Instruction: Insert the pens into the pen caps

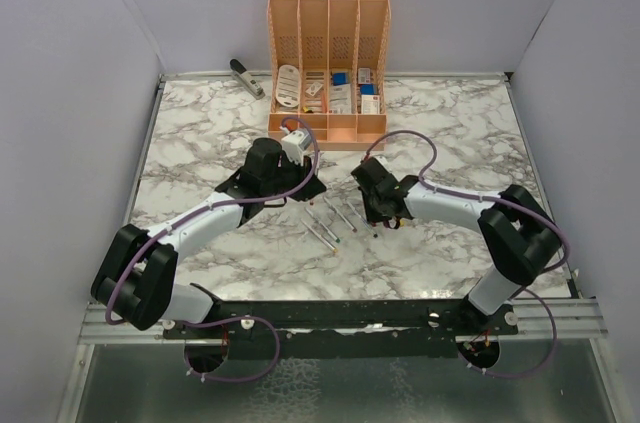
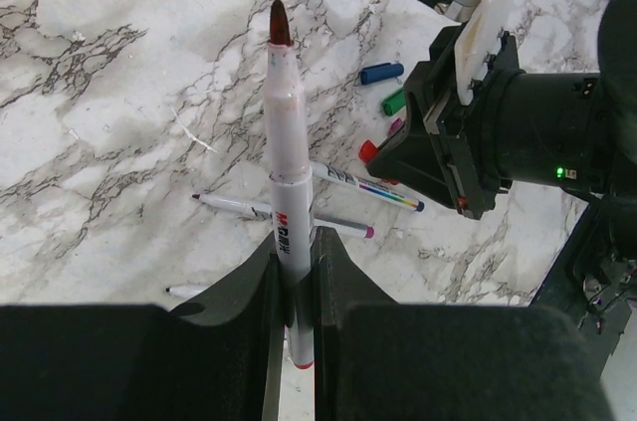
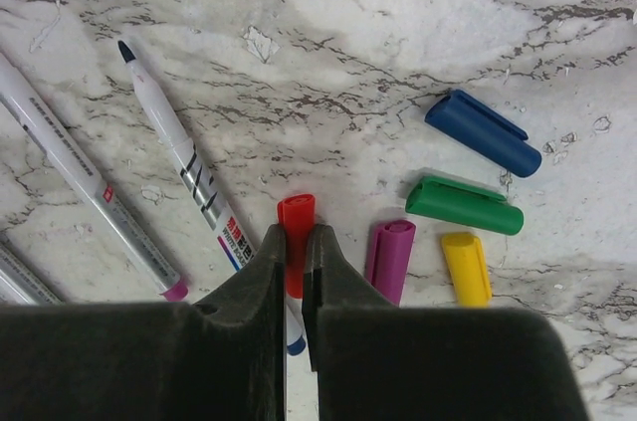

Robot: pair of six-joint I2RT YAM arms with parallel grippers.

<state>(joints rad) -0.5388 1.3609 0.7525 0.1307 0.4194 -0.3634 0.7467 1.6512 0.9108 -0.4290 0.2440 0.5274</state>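
Observation:
My left gripper (image 2: 296, 247) is shut on a white pen (image 2: 284, 142) with a dark red tip; the pen stands straight out of the jaws above the table. My right gripper (image 3: 297, 237) is shut on the red pen cap (image 3: 296, 217), which rests on the marble. Purple (image 3: 390, 257), yellow (image 3: 466, 267), green (image 3: 464, 205) and blue (image 3: 483, 132) pen caps lie just to its right. Two more pens, one dark-tipped (image 3: 184, 162) and one purple-ended (image 3: 80, 182), lie to the left. Seen from above, the left gripper (image 1: 305, 191) and the right gripper (image 1: 382, 215) face each other.
An orange desk organizer (image 1: 327, 68) with small items stands at the back centre. A black-and-silver stapler (image 1: 246, 78) lies to its left. Loose pens (image 1: 330, 223) lie between the arms. Grey walls close in both sides of the marble table (image 1: 200, 143).

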